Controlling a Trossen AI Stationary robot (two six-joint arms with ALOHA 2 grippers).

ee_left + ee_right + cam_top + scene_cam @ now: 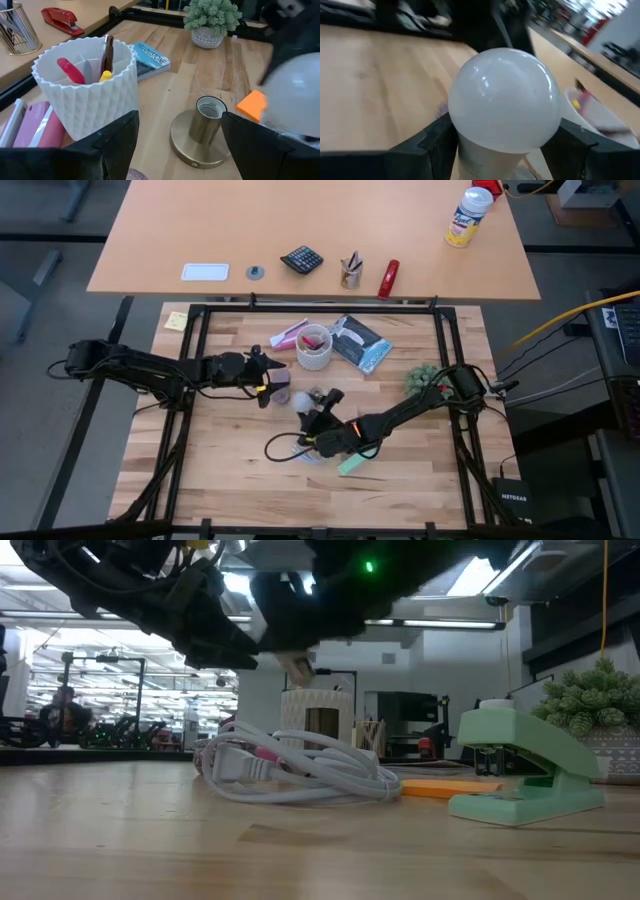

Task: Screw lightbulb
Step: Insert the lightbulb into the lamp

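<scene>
My right gripper [320, 422] is shut on the white lightbulb [505, 100] above the middle of the table. The bulb also shows in the left wrist view [300, 92], above and just beside the brass lamp socket [202, 127]. The socket stands upright on its round base on the table, its threaded mouth open and empty. My left gripper [270, 387] is open and empty just left of the socket. In its wrist view, its two fingers [120, 142] stand apart on the near side of the socket without touching it. My right gripper pinches the bulb's narrower lower body [470, 150], below the round dome, between its two fingers, one on each side. The dome points up. The bulb is lifted clear of the table.
A white ribbed cup [85, 95] with pens stands beside the socket. A blue book [360, 343] and a small plant [422, 377] are farther back. A looped white cord [300, 772], an orange pad [440, 787] and a green stapler [525, 780] lie near the front.
</scene>
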